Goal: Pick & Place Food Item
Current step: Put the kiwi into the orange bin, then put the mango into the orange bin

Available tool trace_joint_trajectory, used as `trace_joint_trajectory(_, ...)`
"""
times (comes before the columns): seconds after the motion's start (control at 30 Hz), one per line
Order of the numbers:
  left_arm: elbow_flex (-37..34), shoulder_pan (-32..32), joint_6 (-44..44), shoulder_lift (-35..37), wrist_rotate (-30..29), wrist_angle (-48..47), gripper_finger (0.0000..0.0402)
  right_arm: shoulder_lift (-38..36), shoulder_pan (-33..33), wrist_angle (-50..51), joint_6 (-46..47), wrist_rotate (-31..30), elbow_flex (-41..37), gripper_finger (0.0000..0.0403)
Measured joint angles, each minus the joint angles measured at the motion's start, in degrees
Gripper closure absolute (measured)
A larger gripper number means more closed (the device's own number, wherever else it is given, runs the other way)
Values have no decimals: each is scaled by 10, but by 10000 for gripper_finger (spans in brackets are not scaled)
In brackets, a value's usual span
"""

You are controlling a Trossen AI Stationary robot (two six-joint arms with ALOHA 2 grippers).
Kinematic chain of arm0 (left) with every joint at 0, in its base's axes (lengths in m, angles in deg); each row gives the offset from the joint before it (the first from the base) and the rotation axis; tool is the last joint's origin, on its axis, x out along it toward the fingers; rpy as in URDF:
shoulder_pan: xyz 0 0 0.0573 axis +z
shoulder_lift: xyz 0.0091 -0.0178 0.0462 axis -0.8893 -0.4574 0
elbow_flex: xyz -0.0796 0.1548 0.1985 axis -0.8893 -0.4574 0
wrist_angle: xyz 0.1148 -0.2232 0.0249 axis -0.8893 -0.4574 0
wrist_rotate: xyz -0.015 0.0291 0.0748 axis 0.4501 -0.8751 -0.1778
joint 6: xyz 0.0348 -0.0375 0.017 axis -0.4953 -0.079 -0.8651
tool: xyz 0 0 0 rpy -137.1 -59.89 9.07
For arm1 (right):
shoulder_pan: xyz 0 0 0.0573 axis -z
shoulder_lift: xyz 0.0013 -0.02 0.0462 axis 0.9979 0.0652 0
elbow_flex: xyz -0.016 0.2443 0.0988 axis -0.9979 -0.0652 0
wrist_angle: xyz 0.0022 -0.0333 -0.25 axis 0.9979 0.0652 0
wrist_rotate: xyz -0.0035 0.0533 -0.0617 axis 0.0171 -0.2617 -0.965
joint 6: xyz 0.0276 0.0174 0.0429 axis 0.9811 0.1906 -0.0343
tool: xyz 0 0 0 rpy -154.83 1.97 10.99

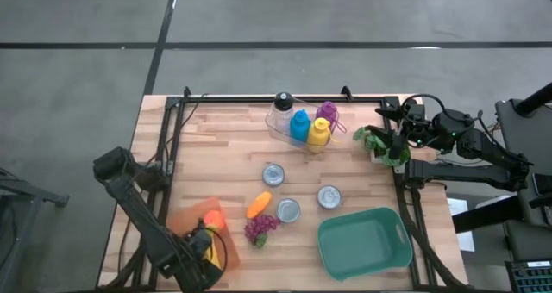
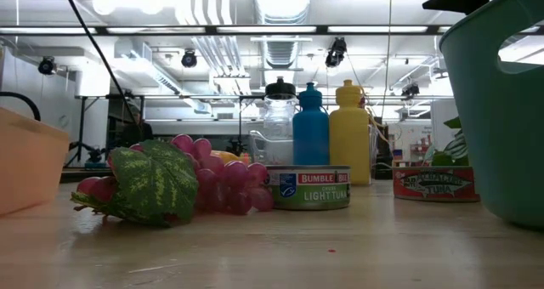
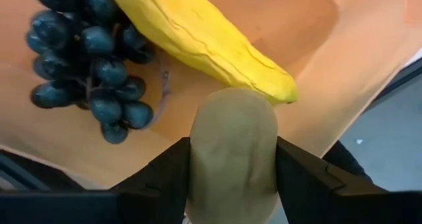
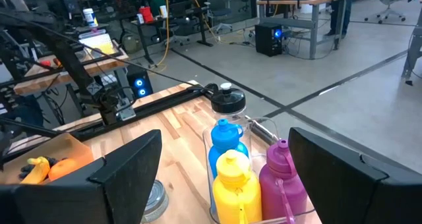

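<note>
Nearest the lens, a greenish-brown oval fruit [image 3: 234,145], pinched between both fingers of the left hand [image 3: 232,168], over the orange tray [image 3: 264,26]. In that tray, a yellow banana [image 3: 198,33] beside a bunch of dark grapes [image 3: 92,53]; tray and left hand at 7 o'clock on the bench [image 1: 224,146].

Around the bench, grey floor with dark seams; beyond, a workshop with ceiling light strips, ducts and other work tables.

Bench of pale wooden planks in a black frame. At 5 o'clock, a teal basin [image 1: 332,228]. At 12 o'clock, a clear rack with a black-lidded jar [image 1: 282,103] and blue [image 1: 300,125], yellow [image 1: 318,134] and purple [image 1: 326,112] bottles. At 3 o'clock, near the edge, leafy greens [image 1: 384,146], with the right hand [image 4: 224,145] above that edge, fingers spread wide, nothing between them. Near the centre, three tins [image 1: 273,174], well apart from one another; among them an orange carrot [image 1: 259,204] and, just beside it, purple grapes [image 1: 260,228] with a leaf.
</note>
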Motion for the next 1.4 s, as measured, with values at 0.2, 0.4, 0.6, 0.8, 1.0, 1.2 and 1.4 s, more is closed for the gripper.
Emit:
trace_joint_trajectory(0.2, 0, 0, 1, -2, 0, 20, 214, 0, 0, 0, 0, 0, 0, 74)
trace_joint_trajectory(0.4, 0, -2, 2, 0, -6, 19, 214, 0, 0, 0, 0, 0, 0, 74)
trace_joint_trajectory(0.6, 0, -2, 6, 0, -11, 18, 197, 0, 0, 0, 0, 0, 0, 74)
trace_joint_trajectory(0.8, 0, -2, 6, 1, -16, 18, 143, 0, 0, 0, 0, 0, 0, 74)
trace_joint_trajectory(1.0, 0, -2, 6, 1, -16, 18, 118, 0, 0, 0, 0, 0, 0, 74)
trace_joint_trajectory(1.2, 0, -3, 3, 1, -16, 17, 116, 0, 0, 0, 0, 0, 0, 74)
trace_joint_trajectory(1.4, 0, -3, -10, 21, -26, 16, 116, 0, 0, 0, 0, 0, 0, 74)
